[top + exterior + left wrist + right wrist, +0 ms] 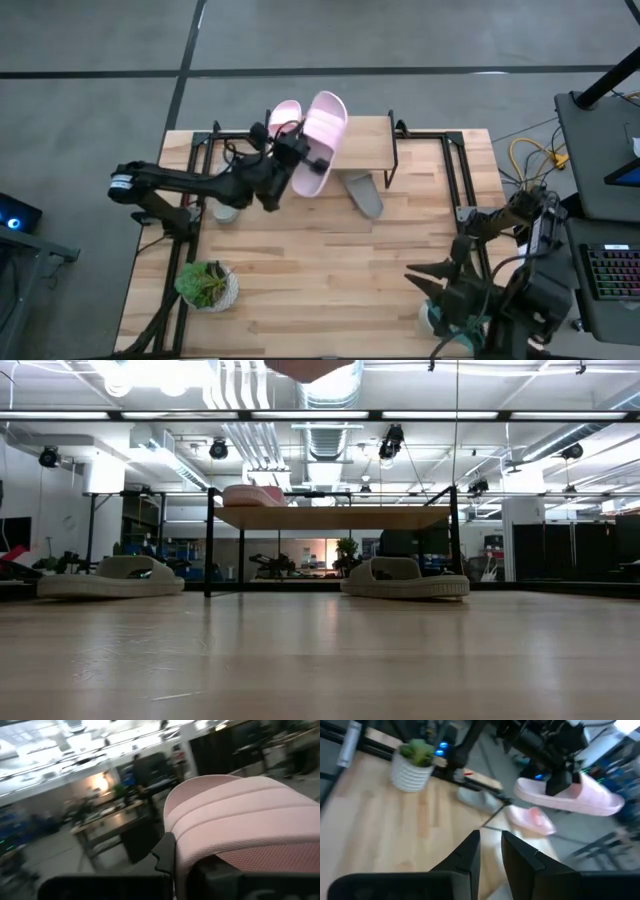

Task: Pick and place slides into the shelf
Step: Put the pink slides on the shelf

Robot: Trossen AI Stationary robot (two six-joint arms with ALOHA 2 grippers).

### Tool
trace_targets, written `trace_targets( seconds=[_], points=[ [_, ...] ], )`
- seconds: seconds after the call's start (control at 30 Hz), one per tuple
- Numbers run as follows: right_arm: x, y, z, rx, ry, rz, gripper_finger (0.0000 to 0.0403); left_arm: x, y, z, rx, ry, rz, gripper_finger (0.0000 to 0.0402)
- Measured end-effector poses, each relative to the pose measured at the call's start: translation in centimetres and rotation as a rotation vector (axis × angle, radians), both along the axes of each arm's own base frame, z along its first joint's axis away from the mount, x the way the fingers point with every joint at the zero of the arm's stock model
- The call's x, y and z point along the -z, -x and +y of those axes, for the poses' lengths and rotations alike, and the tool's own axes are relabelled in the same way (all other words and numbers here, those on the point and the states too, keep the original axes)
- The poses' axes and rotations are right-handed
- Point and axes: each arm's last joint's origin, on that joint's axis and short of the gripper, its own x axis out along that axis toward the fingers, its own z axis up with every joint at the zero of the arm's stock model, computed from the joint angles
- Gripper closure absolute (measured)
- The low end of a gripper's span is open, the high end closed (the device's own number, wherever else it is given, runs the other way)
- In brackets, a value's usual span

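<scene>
Left gripper point(300, 155) was clamped on a pink slide point(322, 140), holding it in the air over the shelf's point(365, 150) left half. In the left wrist view that slide's wide strap point(240, 815) filled the frame right against the fingers point(165, 855), so the grip looked firm. Low view only caught its sole at the very top edge, so it was well clear of the plank.

The relation that matters: the held slide's long axis ran roughly front-to-back across the plank, tilted a little, with the second pink slide point(283, 118) already lying on the shelf top just beside it on the left. Open plank lay to the right of the held one. My read: the drop needs to go straight down or slightly right, keeping that axis parallel to its neighbour, otherwise it lands on it.

One grey slide point(366, 194) was on the table just in front of the shelf, near its right leg. Another grey slide point(224, 211) sat on the table under the left arm, mostly hidden from above; the low view showed both on the tabletop.

Right gripper point(490, 851) was parked at the table's near right corner, fingers nearly together with a narrow gap, holding nothing. Left arm was clearly nearer to both the shelf and the remaining slides.

Potted plant point(207, 284) stood at the near left, out of the way.
</scene>
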Motion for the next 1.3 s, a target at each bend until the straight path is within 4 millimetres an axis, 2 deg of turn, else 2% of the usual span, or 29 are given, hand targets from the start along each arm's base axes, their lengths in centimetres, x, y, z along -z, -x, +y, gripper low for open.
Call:
trace_targets(
  seconds=[0.17, 0.37, 0.53, 0.87, 0.93, 1.07, 1.2, 1.3],
  points=[
    [2.7, -0.2, 0.5, 0.028, 0.155, -0.043, 0.034, 0.3, -1.5, 2.6, -0.118, 0.0, 0.05, 0.0401],
    [6.8, -0.2, 0.5, 0.058, 0.203, -0.03, 0.034, 1.5, -3.6, 6.2, -0.261, -0.035, 0.272, 0.0401],
    [10.0, 0.1, 0.1, 0.075, 0.25, -0.022, 0.034, 2.3, -4.0, 8.5, -0.311, -0.054, 0.383, 0.0401],
    [15.2, 0.4, -2.3, 0.114, 0.378, 0.013, 0.034, 3.3, -4.4, 9.2, -0.264, -0.054, 0.361, 0.0401],
    [15.4, 0.7, -3.2, 0.126, 0.379, 0.019, 0.034, 3.8, -4.7, 9.5, -0.26, -0.052, 0.362, 0.0401],
    [13.5, 2.4, -5.8, 0.157, 0.245, 0.006, 0.0349, 4.3, -4.8, 10.4, -0.273, -0.051, 0.372, 0.0401],
    [11.6, 5.5, -8.8, 0.149, 0.059, -0.101, 0.0385, 4.4, -4.5, 11.5, -0.285, -0.051, 0.38, 0.0401],
    [10.8, 7.7, -11.5, 0.124, -0.035, -0.156, 0.0393, 4.5, -4.3, 11.8, -0.287, -0.051, 0.385, 0.0401]
  ],
)
